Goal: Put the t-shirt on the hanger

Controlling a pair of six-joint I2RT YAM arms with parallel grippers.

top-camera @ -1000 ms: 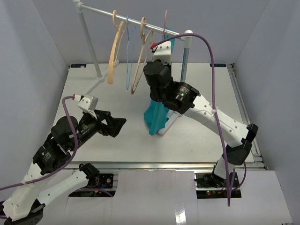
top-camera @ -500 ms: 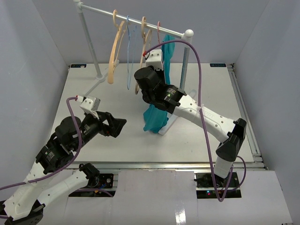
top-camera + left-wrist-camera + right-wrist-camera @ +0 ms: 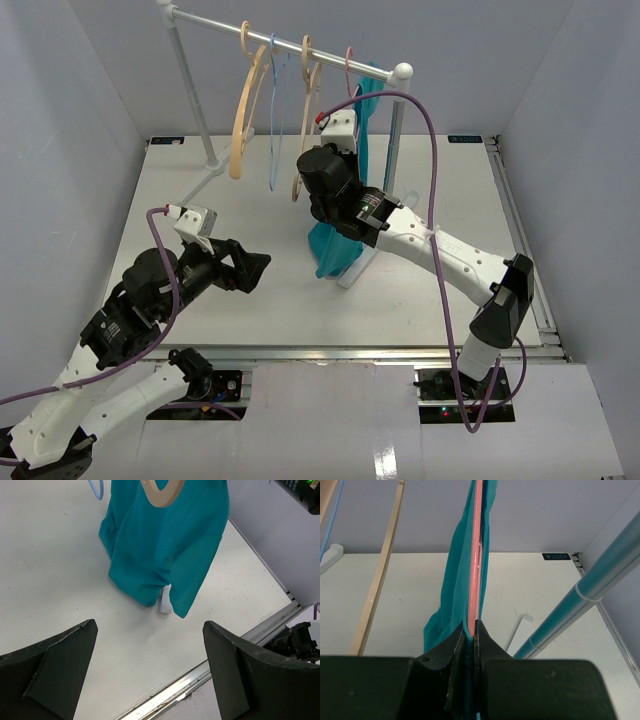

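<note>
The teal t-shirt point(image 3: 334, 250) hangs on the thin pink hanger point(image 3: 348, 68), whose hook is at the rack rail near its right end; I cannot tell if the hook rests on the rail. My right gripper point(image 3: 352, 112) is shut on the pink hanger point(image 3: 476, 555) with shirt fabric point(image 3: 454, 585) between its jaws point(image 3: 470, 630). My left gripper point(image 3: 252, 268) is open and empty, well above the table to the left of the shirt. In the left wrist view the shirt point(image 3: 160, 545) hangs ahead of the open gripper point(image 3: 150, 670).
The rack rail point(image 3: 270, 35) carries two beige hangers point(image 3: 240, 110) point(image 3: 303, 130) and a light-blue hanger point(image 3: 273, 110). The right rack post point(image 3: 580, 595) stands close to the right of the shirt. The table's front metal edge point(image 3: 200, 677) lies by the left gripper.
My right arm swung the hanger and shirt left along the rail, then slightly back right, and the hook is lower, at the rail. My left arm barely moved.
</note>
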